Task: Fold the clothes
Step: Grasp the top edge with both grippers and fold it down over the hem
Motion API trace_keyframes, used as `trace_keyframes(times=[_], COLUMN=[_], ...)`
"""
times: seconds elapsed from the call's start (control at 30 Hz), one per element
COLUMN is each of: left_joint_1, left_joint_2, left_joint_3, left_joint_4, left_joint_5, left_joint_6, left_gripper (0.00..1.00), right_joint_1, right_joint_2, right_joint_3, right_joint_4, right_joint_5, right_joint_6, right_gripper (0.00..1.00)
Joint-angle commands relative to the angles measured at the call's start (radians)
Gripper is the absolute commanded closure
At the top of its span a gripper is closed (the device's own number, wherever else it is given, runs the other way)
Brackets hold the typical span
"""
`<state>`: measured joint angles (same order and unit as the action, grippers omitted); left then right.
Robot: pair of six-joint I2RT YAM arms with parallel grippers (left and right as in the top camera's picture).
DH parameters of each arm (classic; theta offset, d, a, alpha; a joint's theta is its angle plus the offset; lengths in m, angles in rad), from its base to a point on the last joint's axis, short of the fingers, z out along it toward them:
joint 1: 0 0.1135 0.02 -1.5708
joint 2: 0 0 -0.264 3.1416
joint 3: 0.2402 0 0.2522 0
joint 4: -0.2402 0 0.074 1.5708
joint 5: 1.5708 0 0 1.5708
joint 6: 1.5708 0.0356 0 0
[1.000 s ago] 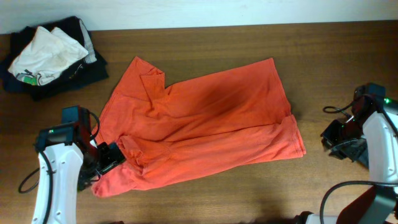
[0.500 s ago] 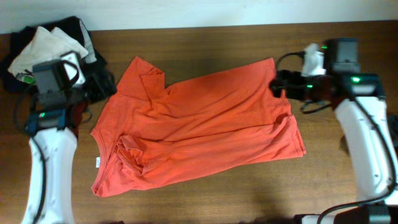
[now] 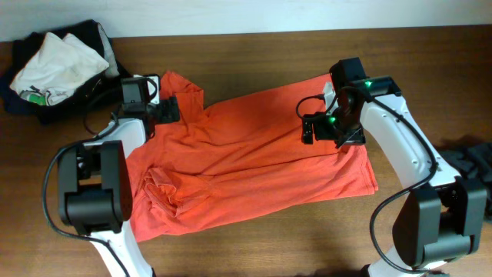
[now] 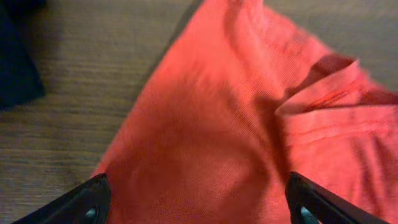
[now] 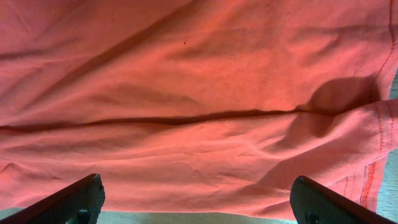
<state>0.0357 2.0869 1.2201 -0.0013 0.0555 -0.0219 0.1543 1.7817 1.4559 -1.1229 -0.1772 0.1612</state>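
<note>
The clothes in play are an orange-red T-shirt (image 3: 246, 158) lying spread and creased across the middle of the table. My left gripper (image 3: 166, 111) hangs over its upper-left corner by the sleeve. In the left wrist view that gripper (image 4: 199, 208) is open, its fingers (image 4: 87, 202) wide apart over orange cloth (image 4: 211, 137), with nothing pinched. My right gripper (image 3: 310, 128) is above the shirt's right part. In the right wrist view it (image 5: 202, 205) is open too, fingertips (image 5: 78, 199) spread above the rumpled fabric (image 5: 199, 93) near the hem.
A pile of a dark garment (image 3: 69, 96) with a cream cloth (image 3: 54, 65) on top sits at the back left corner; its dark edge (image 4: 15, 62) shows in the left wrist view. Another dark shape (image 3: 469, 158) lies at the right edge. Bare wood (image 3: 254, 246) runs along the front.
Both arms have swung in from the table's sides over the shirt: the left one to its upper-left corner, the right one to its right part. The shirt's left edge has shifted slightly.
</note>
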Motion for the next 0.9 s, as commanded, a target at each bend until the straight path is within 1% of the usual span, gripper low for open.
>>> trace_keyframes(times=[0.0,0.03,0.07,0.1,0.17,0.2,0.23,0.27,0.3,0.4,0.43,0.47,0.53,0.57,0.63,0.77,0.87], left_joint_1=[0.004,0.004,0.004,0.004,0.004,0.004,0.004,0.004,0.004,0.003,0.003,0.003,0.003,0.003,-0.001,0.000,0.000], left_joint_2=[0.059,0.063,0.063,0.064,0.064,0.064,0.064,0.064,0.064,0.060,0.058,0.058,0.058,0.058,0.058,0.058,0.058], left_joint_3=[0.005,0.005,0.005,0.005,0.005,0.005,0.005,0.005,0.005,0.005,0.005,0.005,0.005,0.005,0.005,0.005,0.005], left_joint_4=[-0.022,-0.036,-0.048,-0.069,-0.095,-0.109,-0.125,-0.137,-0.148,-0.182,-0.204,-0.226,-0.253,-0.270,-0.290,-0.331,-0.360], left_joint_5=[-0.023,-0.060,-0.098,-0.127,-0.127,-0.124,-0.123,-0.114,-0.088,0.002,0.019,0.033,0.035,0.035,0.035,0.035,0.035], left_joint_6=[0.095,0.099,0.099,0.099,0.099,0.098,0.099,0.099,0.099,0.099,0.098,0.098,0.093,0.066,0.060,0.060,0.060], left_gripper=[0.11,0.17,0.29,0.51,0.87,0.93,0.94,0.99,0.99,0.99,0.99,0.99,0.99,0.99,0.99,0.99,0.99], right_joint_1=[0.009,0.009,0.008,0.005,-0.012,-0.020,-0.029,-0.035,-0.039,-0.044,-0.043,-0.043,-0.044,-0.044,-0.044,-0.044,-0.054], right_joint_2=[0.000,0.000,0.000,0.000,0.000,0.000,0.000,-0.001,-0.001,0.000,0.000,0.000,0.007,0.026,0.087,0.296,0.439], right_joint_3=[0.008,0.008,0.009,0.011,0.025,0.039,0.056,0.071,0.087,0.168,0.203,0.227,0.229,0.229,0.229,0.229,0.230], right_joint_4=[-0.019,-0.022,-0.019,-0.005,0.010,0.011,0.009,0.004,0.001,0.034,0.074,0.146,0.259,0.327,0.426,0.674,0.745], right_joint_5=[-0.030,-0.031,-0.026,-0.020,-0.021,-0.020,-0.021,-0.021,-0.021,-0.020,0.003,0.074,0.159,0.180,0.222,0.238,0.245], right_joint_6=[0.005,0.004,0.004,0.003,0.000,-0.001,-0.004,-0.005,-0.005,-0.084,-0.110,-0.110,-0.111,-0.146,-0.155,-0.157,-0.152], right_gripper=[0.01,0.01,0.01,0.01,0.01,0.01,0.01,0.01,0.01,0.01,0.01,0.01,0.01,0.01,0.01,0.01,0.01])
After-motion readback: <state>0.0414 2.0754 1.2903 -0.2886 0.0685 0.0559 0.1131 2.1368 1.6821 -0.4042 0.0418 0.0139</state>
